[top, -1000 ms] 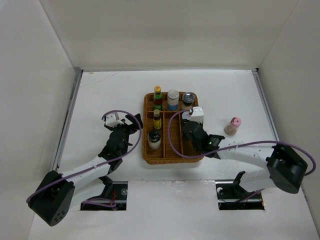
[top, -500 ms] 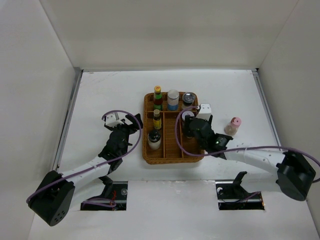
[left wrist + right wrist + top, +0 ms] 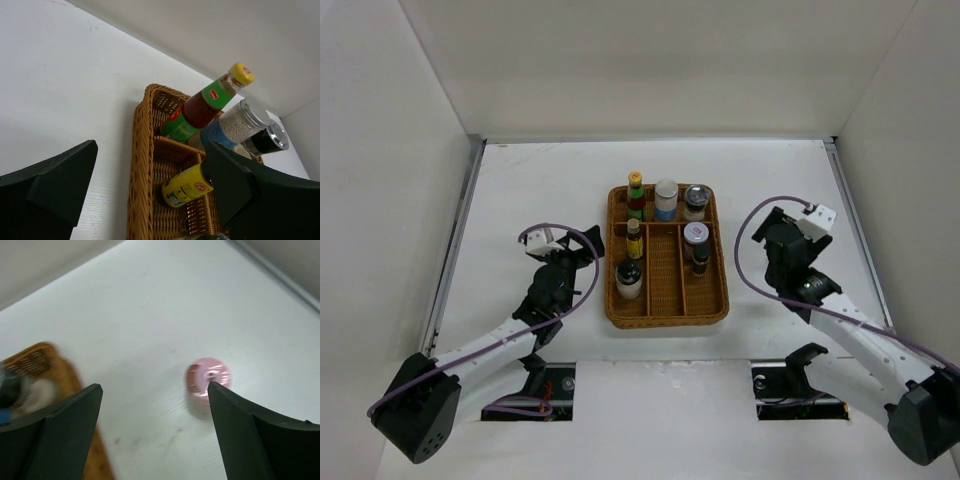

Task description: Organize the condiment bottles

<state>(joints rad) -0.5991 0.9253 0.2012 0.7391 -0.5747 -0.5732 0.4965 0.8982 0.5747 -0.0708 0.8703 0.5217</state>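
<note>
Seven condiment bottles stand in the wicker tray (image 3: 665,312). Along the back are a yellow-capped sauce bottle (image 3: 636,192), a white-capped blue-labelled one (image 3: 666,198) and a silver-lidded jar (image 3: 696,200). In front of them are a second yellow-capped bottle (image 3: 634,238), a squat dark-and-white one (image 3: 629,279), a grey-lidded jar (image 3: 696,238) and a small dark bottle. The pink-capped bottle (image 3: 209,376) stands on the table right of the tray, under my open right gripper (image 3: 154,386), close to its right finger; the arm hides it from above. My left gripper (image 3: 582,250) is open and empty beside the tray's left rim (image 3: 137,150).
White walls close in the table on three sides, and a metal rail (image 3: 460,225) runs along the left edge. Bare table lies left of the tray and between the tray and the right arm (image 3: 840,315).
My right gripper has opened and let go of the grey-lidded jar, now standing in the tray. It swung right to hang over the pink-capped bottle. The left arm barely shifted.
</note>
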